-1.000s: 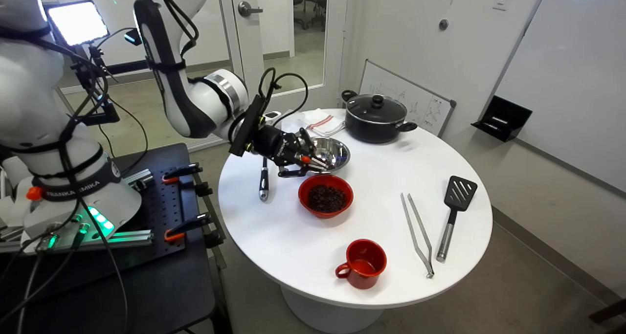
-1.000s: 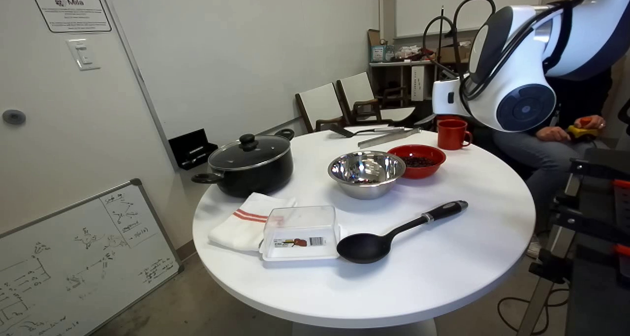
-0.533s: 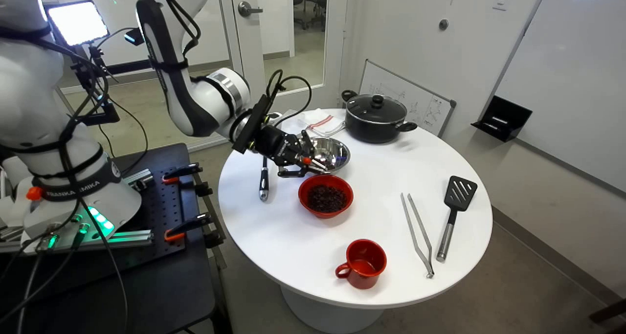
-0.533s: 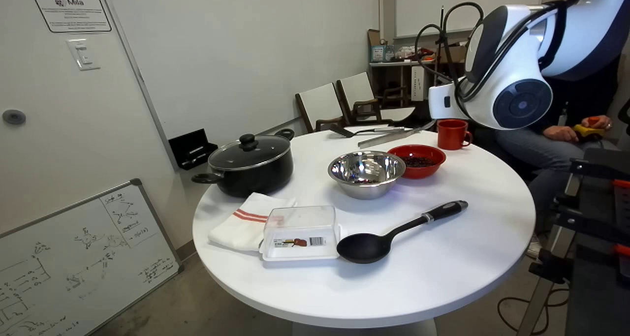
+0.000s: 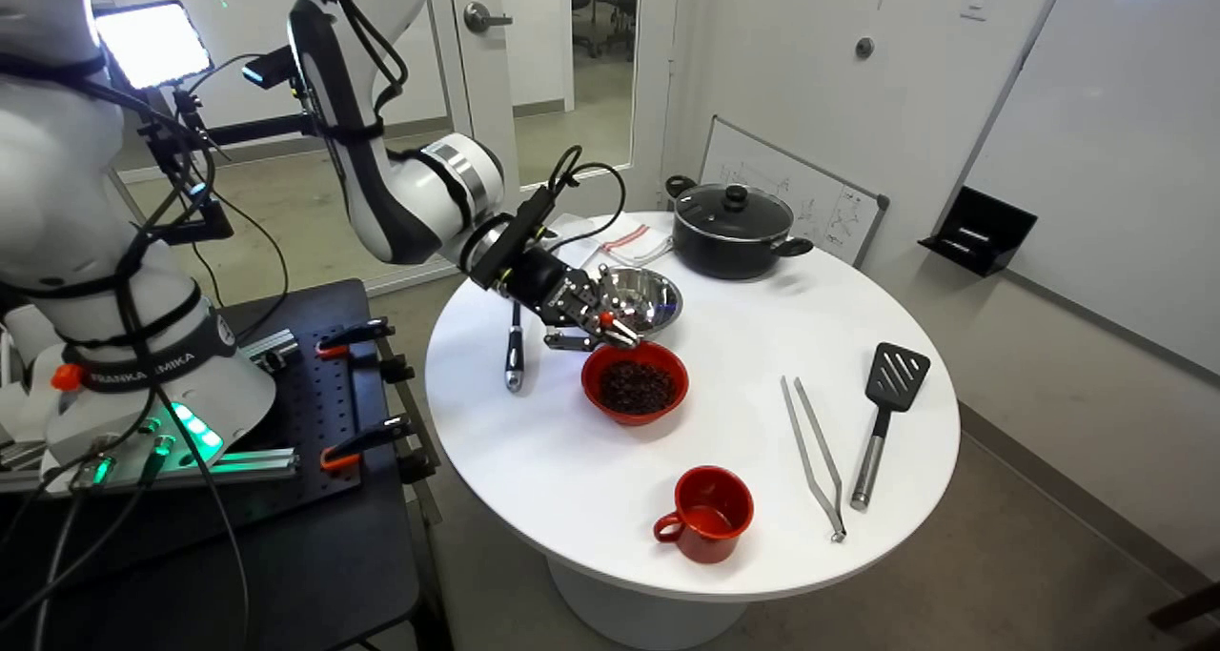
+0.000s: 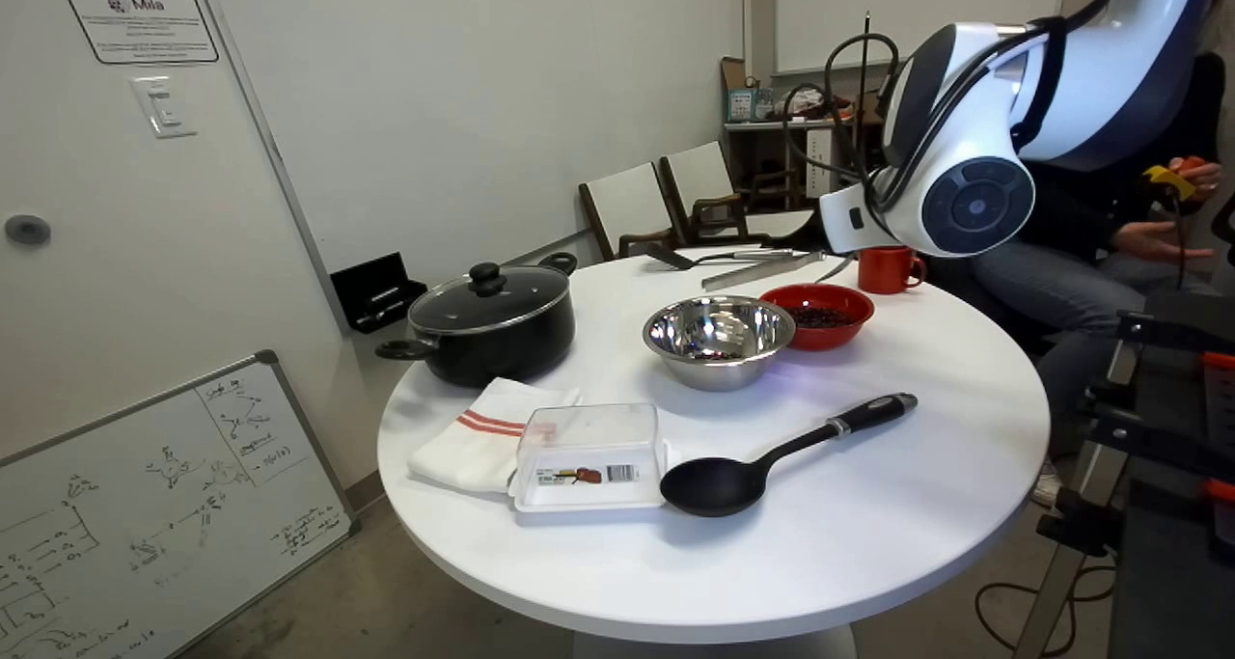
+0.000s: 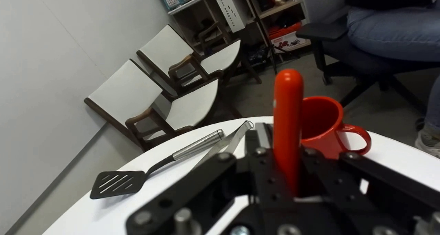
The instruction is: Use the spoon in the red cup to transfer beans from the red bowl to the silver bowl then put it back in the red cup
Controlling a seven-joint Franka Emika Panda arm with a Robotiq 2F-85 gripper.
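My gripper [image 5: 624,335] is shut on the spoon, whose red handle [image 7: 288,125] stands up between the jaws in the wrist view. The spoon's bowl cannot be made out. In an exterior view, the fingertips overlap the far edge of the red bowl [image 5: 593,405], beside the silver bowl [image 5: 667,300]; their height is hard to judge. Dark beans [image 5: 637,387] fill the bottom of the red bowl. Small dark specks in the silver bowl [image 6: 719,374] may be beans or reflections. The red cup [image 5: 713,513] stands upright near the table's edge, its inside plain red.
A black lidded pot [image 5: 729,236] stands behind the silver bowl. A striped towel [image 6: 473,442], a clear plastic box [image 6: 589,466] and a black ladle [image 6: 714,485] lie on the table. Tongs [image 5: 815,456] and a slotted spatula [image 5: 896,384] lie on the opposite side.
My arm has lowered the gripper a little, and the gripper has tipped further down, its fingertips slightly lower and closer to the red bowl. The grip on the spoon stays the same. Bowls and cup have not moved.
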